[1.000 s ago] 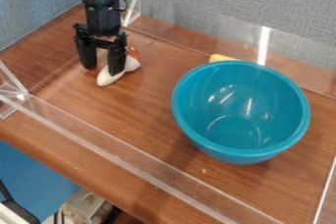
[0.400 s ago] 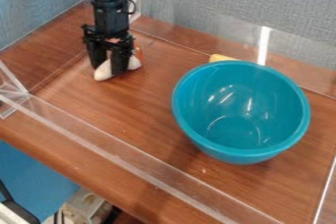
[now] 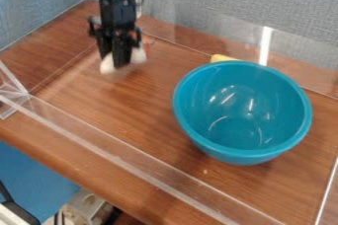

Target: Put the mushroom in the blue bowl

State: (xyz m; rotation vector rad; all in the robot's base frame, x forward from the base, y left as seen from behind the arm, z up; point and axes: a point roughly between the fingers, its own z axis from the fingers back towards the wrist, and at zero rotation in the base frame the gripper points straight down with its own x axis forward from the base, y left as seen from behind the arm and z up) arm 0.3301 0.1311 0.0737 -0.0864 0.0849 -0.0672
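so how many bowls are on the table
1. The blue bowl sits on the right side of the wooden table, empty. A small yellow object lies just behind its rim. No other bowl shows.

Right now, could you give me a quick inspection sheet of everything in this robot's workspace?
Surface: brown wooden table, ringed by a low clear plastic wall.
Job's things: the mushroom, pale, blurred, sits between the jaws of the gripper, seemingly just off the wood; the blue bowl stands upright and empty to the right, well apart from it.
Clutter: a small yellow object behind the bowl's far rim, mostly hidden.
Grippers: one black gripper, pointing down, jaws closed on the mushroom.
Cables: nothing seen clearly.
Surroundings: grey-blue fabric wall behind the table.
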